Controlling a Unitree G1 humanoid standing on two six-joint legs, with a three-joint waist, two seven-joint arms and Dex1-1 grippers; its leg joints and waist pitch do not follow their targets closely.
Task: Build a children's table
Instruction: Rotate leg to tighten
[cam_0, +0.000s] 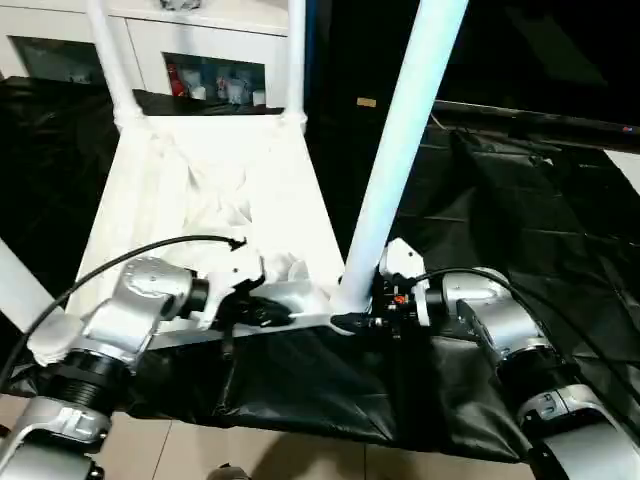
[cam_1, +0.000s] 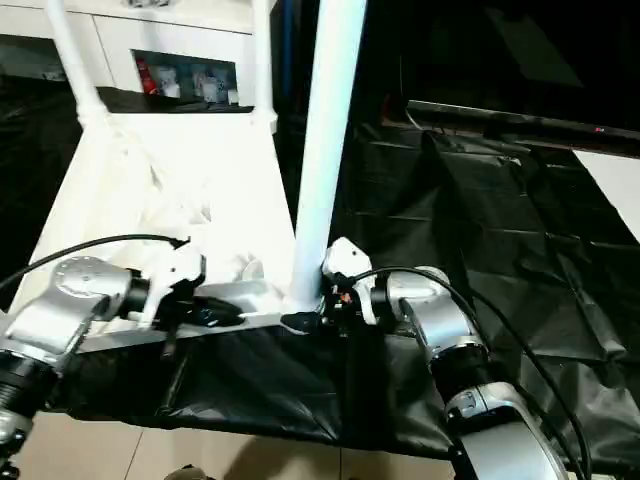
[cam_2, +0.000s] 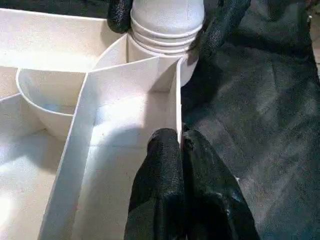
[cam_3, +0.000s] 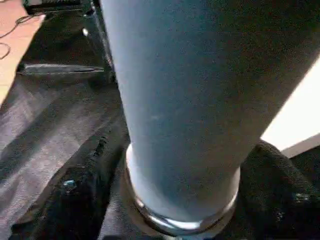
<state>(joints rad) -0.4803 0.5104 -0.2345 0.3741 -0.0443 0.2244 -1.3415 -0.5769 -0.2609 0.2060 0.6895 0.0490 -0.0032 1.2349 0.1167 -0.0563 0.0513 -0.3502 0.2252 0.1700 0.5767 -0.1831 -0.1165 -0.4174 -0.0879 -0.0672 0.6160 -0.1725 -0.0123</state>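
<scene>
The white table top (cam_0: 200, 190) lies underside up on black sheeting. Two legs (cam_0: 110, 60) (cam_0: 296, 60) stand in its far corner sockets, and a third leg (cam_0: 15, 285) rises at the near left. A fourth leg (cam_0: 400, 150) stands upright in the near right corner. My right gripper (cam_0: 352, 320) is at that leg's base, with a finger on each side against the leg's ridged end (cam_2: 167, 20). My left gripper (cam_2: 181, 142) is shut on the thin near rim wall of the top, just beside that corner. The leg (cam_3: 190, 110) looms close in the right wrist view.
Black sheeting (cam_0: 520, 200) covers the surface around and to the right of the top. A white glass-door cabinet (cam_0: 215, 60) stands behind. Pale floor tiles (cam_0: 200, 450) show below the near edge. A round socket wall (cam_2: 45, 95) sits inside the ribbed underside.
</scene>
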